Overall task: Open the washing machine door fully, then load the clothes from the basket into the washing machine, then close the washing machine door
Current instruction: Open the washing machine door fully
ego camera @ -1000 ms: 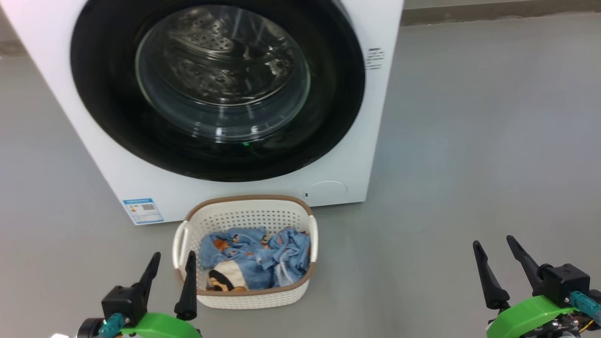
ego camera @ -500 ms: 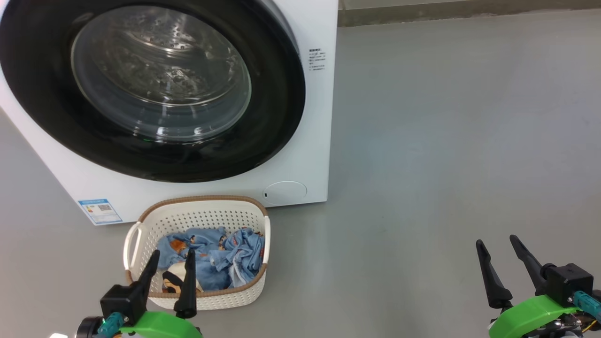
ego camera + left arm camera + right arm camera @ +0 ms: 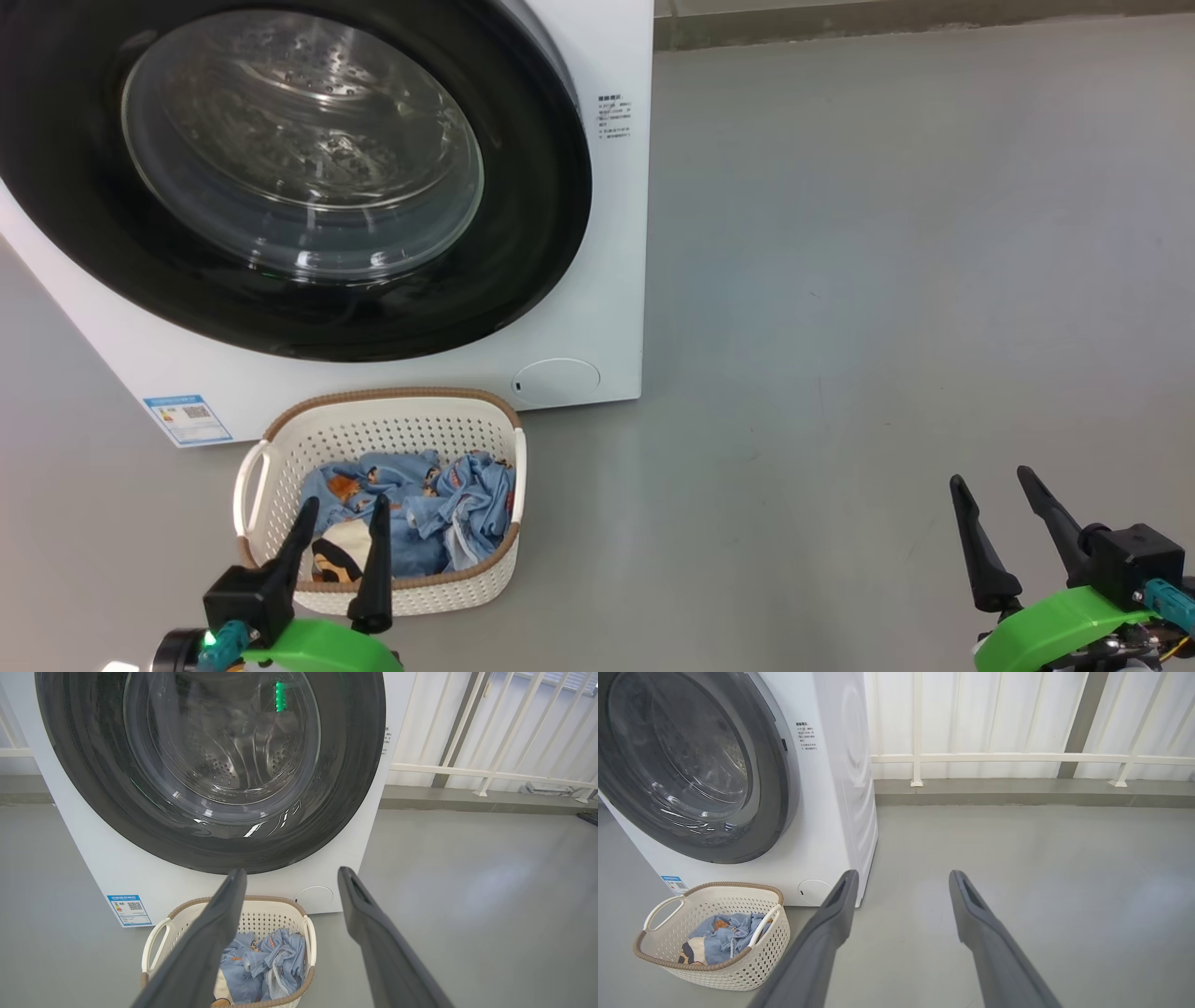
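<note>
Where wrist views reach, railing [image 3: 994, 758], door [image 3: 777, 793] shut

The shut washing machine door [image 3: 527, 187] fills the head view's upper left, barring the drum [image 3: 280, 112]. Just below it the basket [image 3: 392, 434] stands on the floor [image 3: 887, 280], open-topped over the clothes [image 3: 425, 518]. Right of the washing machine [image 3: 602, 280], bare floor runs back to a white railing [image 3: 1017, 758].

You have the right gripper [image 3: 903, 877] with its fingers spread apart above the grey floor [image 3: 1041, 882]. At the view's left stands the washer [image 3: 822, 812], its door [image 3: 780, 779] closed against the front. The basket [image 3: 738, 970] sits on the floor just before the washer, with the clothes [image 3: 724, 935] bundled inside. A white railing [image 3: 1017, 758] runs behind.
</note>
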Controlling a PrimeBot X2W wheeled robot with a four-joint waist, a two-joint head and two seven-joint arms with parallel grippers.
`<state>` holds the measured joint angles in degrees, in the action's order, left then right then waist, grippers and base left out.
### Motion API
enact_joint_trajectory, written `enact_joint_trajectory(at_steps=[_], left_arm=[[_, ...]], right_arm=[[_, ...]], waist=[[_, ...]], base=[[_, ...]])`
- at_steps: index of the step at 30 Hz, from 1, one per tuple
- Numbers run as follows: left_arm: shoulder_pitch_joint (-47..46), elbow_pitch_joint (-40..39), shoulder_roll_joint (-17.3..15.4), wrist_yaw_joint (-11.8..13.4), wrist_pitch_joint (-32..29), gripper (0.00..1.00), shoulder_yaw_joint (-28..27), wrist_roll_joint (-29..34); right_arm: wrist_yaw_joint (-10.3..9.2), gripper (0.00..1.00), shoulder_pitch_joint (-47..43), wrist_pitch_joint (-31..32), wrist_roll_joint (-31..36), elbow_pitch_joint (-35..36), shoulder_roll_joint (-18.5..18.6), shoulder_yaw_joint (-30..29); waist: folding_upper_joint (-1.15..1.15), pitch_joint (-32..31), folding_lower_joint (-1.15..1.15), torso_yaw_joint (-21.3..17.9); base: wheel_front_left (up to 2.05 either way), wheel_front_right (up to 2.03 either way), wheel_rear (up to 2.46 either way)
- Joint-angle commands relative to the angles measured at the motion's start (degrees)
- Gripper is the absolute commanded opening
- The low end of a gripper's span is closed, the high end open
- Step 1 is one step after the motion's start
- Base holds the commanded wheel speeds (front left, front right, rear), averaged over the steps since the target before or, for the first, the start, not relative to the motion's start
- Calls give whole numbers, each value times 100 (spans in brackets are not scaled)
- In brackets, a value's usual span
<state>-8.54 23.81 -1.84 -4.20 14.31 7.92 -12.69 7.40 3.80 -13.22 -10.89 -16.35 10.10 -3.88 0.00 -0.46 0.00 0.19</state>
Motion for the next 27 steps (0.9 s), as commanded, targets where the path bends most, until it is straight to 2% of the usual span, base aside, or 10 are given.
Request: enact_joint_trajectory(at_steps=[1, 11, 13, 14, 27], left_arm=[[-175, -159, -104, 61, 69, 100, -164, 31], [-188, -208, -104, 98, 69, 100, -132, 69], [-184, -220, -104, 96, 69, 100, -131, 49], [-181, -224, -104, 96, 69, 100, -129, 43], [-225, -345, -104, 147, 69, 100, -84, 28]], right_arm=[[9, 100, 152, -47, -53, 156, 55, 123], [9, 100, 148, -47, -10, 187, 56, 122], [9, 9, 154, -50, -17, 195, 52, 124], [9, 0, 155, -53, -23, 202, 53, 128], [9, 0, 261, 13, -392, 80, 192, 226]], waist=[[0, 3, 0, 2], [0, 52, 0, 22], [0, 54, 0, 27], [0, 54, 0, 29], [0, 205, 0, 83]], base=[[0, 0, 0], [0, 0, 0], [0, 0, 0], [0, 0, 0], [0, 0, 0]])
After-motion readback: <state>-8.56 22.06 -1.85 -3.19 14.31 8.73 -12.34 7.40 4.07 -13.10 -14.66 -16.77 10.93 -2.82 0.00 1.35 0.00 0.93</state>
